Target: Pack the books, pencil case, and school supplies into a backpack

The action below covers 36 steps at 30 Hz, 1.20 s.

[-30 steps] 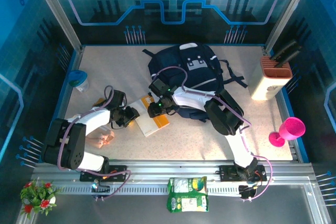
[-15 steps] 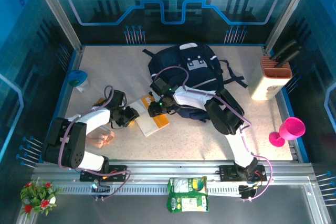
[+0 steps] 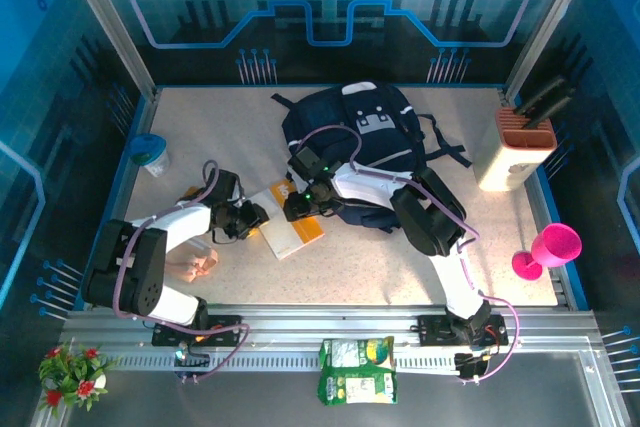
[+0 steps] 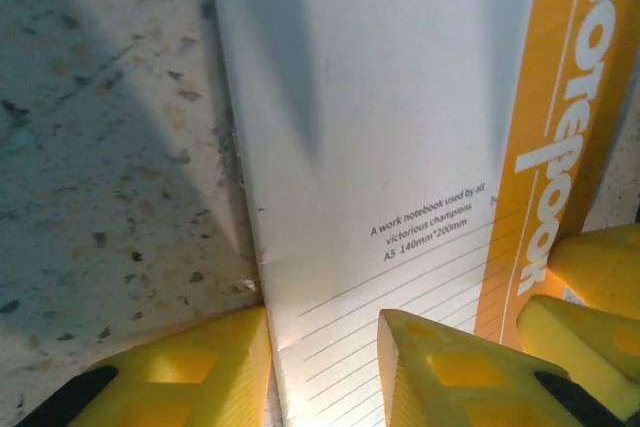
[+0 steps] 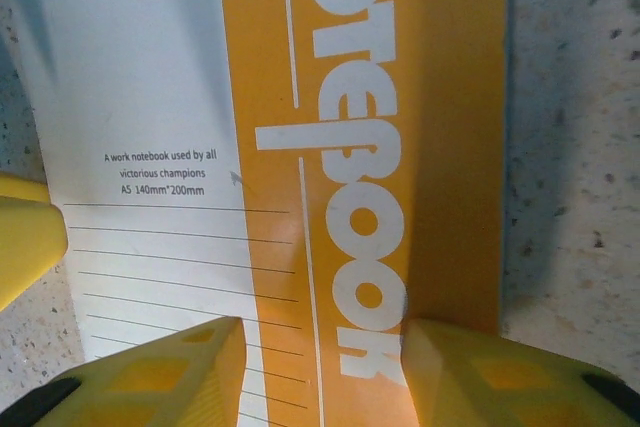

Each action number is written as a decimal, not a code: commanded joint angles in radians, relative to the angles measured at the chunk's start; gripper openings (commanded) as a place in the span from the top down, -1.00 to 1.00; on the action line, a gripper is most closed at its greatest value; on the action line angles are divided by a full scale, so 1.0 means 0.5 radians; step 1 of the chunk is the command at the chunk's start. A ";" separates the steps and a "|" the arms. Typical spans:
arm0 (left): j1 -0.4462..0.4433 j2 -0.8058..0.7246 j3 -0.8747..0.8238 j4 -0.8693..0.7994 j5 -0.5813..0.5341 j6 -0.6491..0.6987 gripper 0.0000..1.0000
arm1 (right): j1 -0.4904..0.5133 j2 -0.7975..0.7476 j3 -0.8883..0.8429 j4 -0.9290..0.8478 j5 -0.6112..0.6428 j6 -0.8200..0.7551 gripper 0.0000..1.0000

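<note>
The left gripper (image 4: 322, 342) points down at a notebook (image 4: 370, 117) lying flat on the speckled desk (image 4: 110, 147). Its two yellow fingers (image 4: 190, 372) stand apart. The left one is over bare desk just outside the notebook's edge. The right one is over the white cover, with that edge and a strip of ruled lines between them. Ahead of the gripper the cover carries small print: "A work notebook used by all victorious champions". To the gripper's right runs an orange band (image 4: 560, 97) with white "Notebook" lettering. The right gripper (image 4: 545, 285) sits there, its yellow fingers (image 4: 598, 267) at that band.
</note>
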 commanded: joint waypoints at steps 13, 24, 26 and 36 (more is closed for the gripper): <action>-0.024 -0.192 -0.067 0.402 0.367 0.021 0.39 | -0.037 0.162 -0.101 -0.058 0.004 0.035 0.09; -0.025 0.057 -0.032 0.376 0.288 -0.047 0.48 | -0.043 0.109 -0.105 -0.036 -0.049 0.018 0.10; -0.023 0.052 -0.011 0.332 0.240 -0.044 0.57 | -0.048 0.062 -0.112 -0.022 -0.059 0.014 0.10; -0.020 -0.352 0.099 -0.044 -0.204 0.011 1.00 | -0.155 -0.582 -0.422 0.342 -0.190 0.056 -0.06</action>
